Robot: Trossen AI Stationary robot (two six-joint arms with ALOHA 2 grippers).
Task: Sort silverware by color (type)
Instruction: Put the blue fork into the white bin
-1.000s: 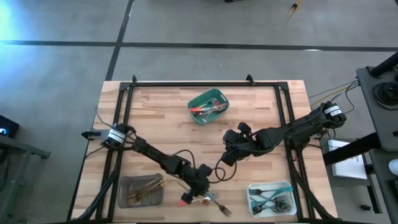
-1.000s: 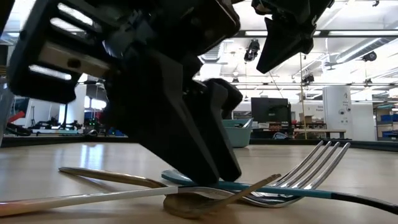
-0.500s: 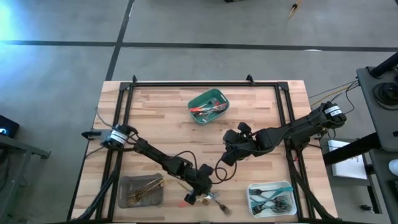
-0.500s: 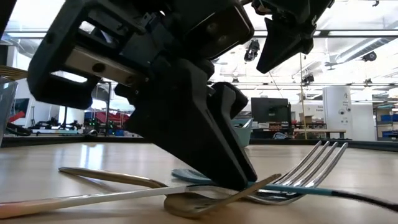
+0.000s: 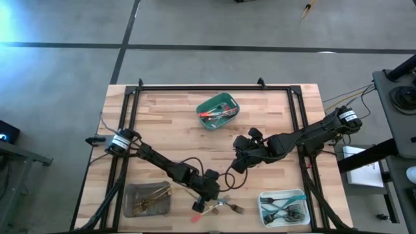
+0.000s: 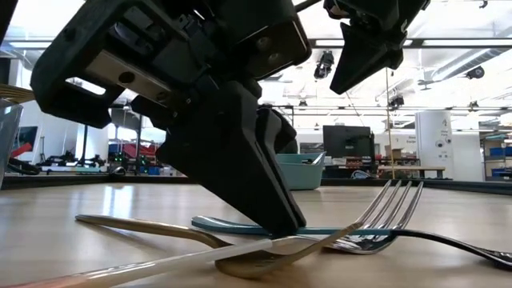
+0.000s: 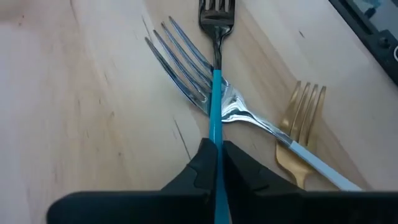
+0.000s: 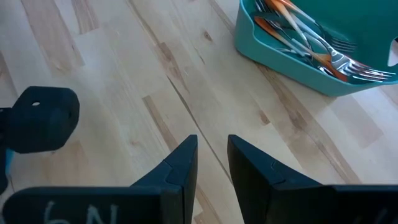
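teal-handled fork (image 7: 214, 118), gold fork (image 7: 300, 124)

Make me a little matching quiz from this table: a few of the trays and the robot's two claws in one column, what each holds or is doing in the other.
Column 1
1. green tray
2. grey tray
3. white tray
4. left gripper

Column 2
A. gold utensils inside
B. shut on the teal-handled fork
C. red-orange-handled utensils inside
D. teal-handled forks inside

Pairs: 1-C, 2-A, 3-D, 4-B

The right gripper hovers near the table's middle, holding nothing.
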